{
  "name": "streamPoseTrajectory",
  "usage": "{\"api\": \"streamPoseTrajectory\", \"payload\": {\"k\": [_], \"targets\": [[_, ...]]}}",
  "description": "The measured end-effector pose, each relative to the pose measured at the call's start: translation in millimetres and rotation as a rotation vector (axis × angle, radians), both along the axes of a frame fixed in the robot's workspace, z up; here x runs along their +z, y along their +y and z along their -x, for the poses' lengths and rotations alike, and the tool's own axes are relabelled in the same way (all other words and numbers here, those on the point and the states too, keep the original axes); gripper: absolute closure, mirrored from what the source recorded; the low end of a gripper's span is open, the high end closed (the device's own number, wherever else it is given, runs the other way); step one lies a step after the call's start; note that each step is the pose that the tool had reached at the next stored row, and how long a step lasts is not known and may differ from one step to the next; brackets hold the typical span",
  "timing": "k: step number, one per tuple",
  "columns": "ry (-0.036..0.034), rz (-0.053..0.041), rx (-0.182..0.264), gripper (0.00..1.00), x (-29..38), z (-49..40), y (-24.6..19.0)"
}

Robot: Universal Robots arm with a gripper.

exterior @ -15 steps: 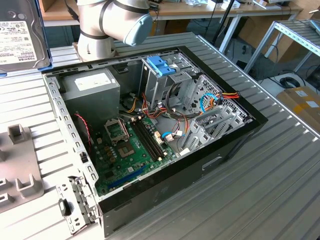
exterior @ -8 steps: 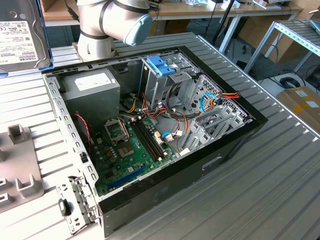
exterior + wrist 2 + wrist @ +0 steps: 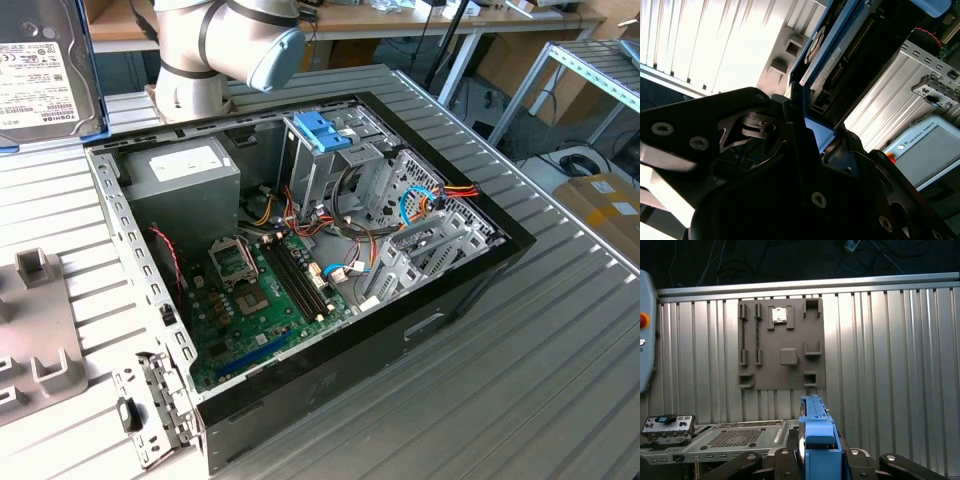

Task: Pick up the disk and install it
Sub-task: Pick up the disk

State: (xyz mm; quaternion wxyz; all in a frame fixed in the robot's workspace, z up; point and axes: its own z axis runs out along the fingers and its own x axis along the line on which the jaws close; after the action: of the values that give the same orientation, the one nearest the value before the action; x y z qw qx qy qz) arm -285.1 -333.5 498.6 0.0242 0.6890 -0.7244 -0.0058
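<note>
You are looking at a disk [image 3: 40, 75] of dull grey metal with a white paper label and smooth blue plastic frame, a ribbed satin-metal table [image 3: 560, 330], and a matt grey plastic fixture plate [image 3: 780, 345].

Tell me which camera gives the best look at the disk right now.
The exterior view: the disk faces that camera at the view's upper left, its white label and blue edge plain. The first wrist view shows it edge-on, blue frame clamped in the pincer. The second wrist view shows its connector end, close and partly shadowed.
</note>
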Motion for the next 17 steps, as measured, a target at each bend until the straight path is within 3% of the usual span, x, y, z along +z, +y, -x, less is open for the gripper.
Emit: {"api": "streamPoseTrajectory", "payload": {"k": [17], "targets": [[0.0000, 0.0014, 0.000, 0.63, -0.2, -3.9, -0.1]]}}
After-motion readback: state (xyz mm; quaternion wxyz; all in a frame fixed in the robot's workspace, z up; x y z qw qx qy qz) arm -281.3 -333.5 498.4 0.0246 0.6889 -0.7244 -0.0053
